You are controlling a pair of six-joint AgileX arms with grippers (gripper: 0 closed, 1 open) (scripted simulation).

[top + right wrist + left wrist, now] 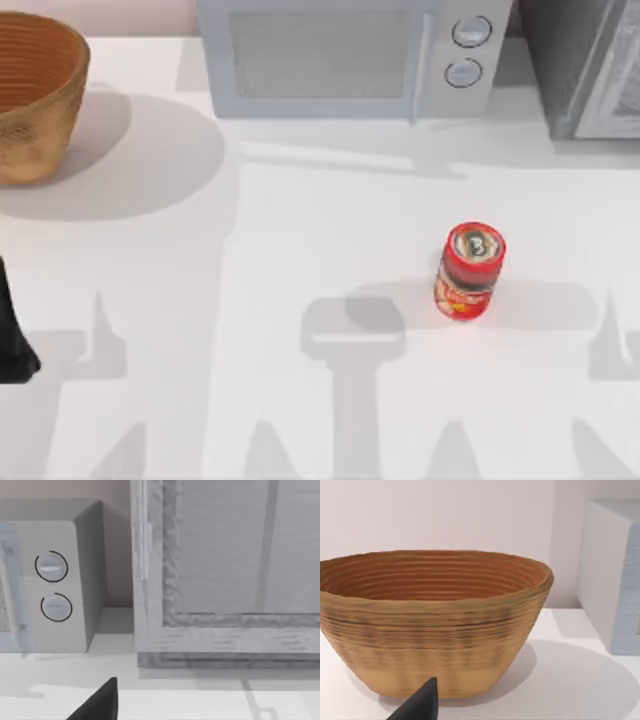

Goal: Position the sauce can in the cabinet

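Top view, table (300,300): white surface carrying every item listed.
Microwave (345,55): white, two round knobs, at the far edge; ahead of the right gripper and beside the cabinet.
Cabinet (585,65): dark-grey speckled, far right corner; pale framed panel directly ahead of the right gripper.
Basket (35,95): woven, far left, straight ahead of the left gripper.
Sauce can (470,270): upright, right of centre, well apart from the cabinet, ungripped.
Left gripper (420,705): one dark fingertip seen; spread undeterminable.
Right gripper (100,702): likewise.
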